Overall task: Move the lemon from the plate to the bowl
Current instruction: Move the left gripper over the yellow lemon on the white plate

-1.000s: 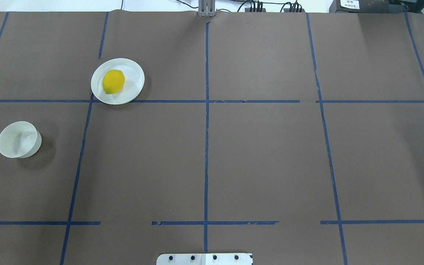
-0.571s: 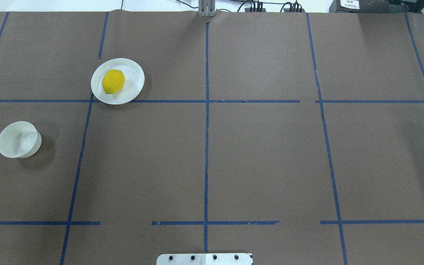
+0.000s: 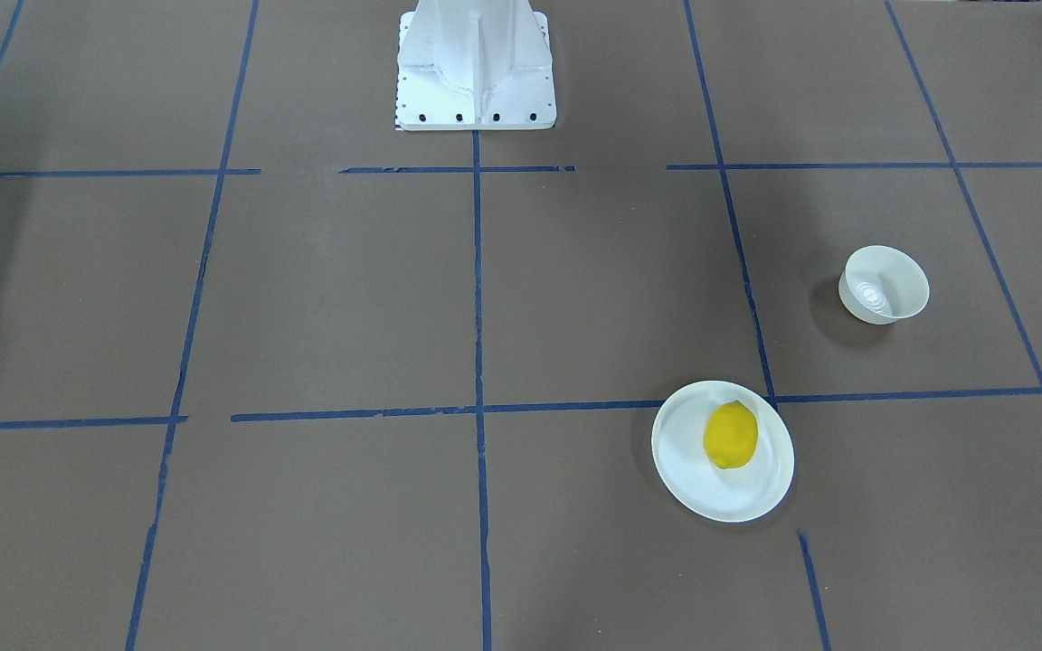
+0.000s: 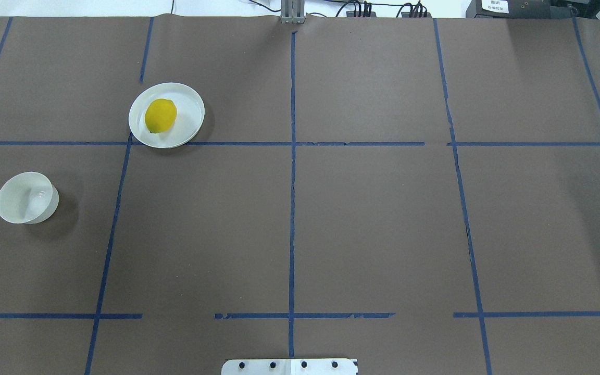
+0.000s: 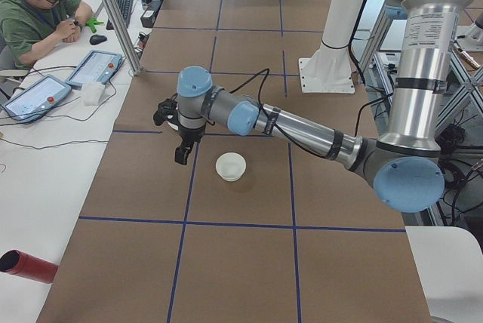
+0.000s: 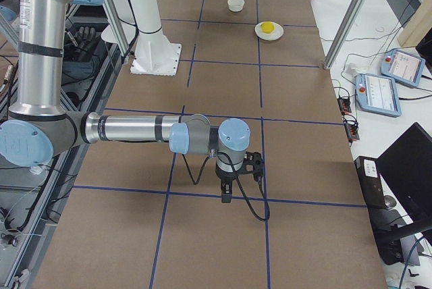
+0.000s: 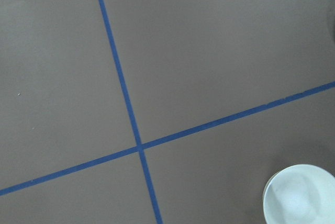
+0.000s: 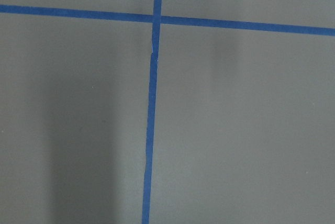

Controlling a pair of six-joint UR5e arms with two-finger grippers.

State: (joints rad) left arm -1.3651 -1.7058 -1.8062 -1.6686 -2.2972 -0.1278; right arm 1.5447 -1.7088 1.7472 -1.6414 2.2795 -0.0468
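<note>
Lying on the plate [image 4: 189, 119], long axis pointing roughly away from the base [image 3: 476, 86], the lemon [image 4: 160, 115] is nearer the left gripper [image 5: 182, 155] than the right gripper [image 6: 226, 196]; neither is clenched.

Brown table [image 4: 383, 219], blue tape grid [image 4: 292, 208]; plate [image 4: 189, 112], bowl [image 4: 16, 200] apart.

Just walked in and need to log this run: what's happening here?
Nothing is being handled yet. The lemon lies on the plate, and the bowl stands empty, apart from it. The left end effector hangs above the table near the bowl; the right end effector hangs far off. Neither touches the lemon.
</note>
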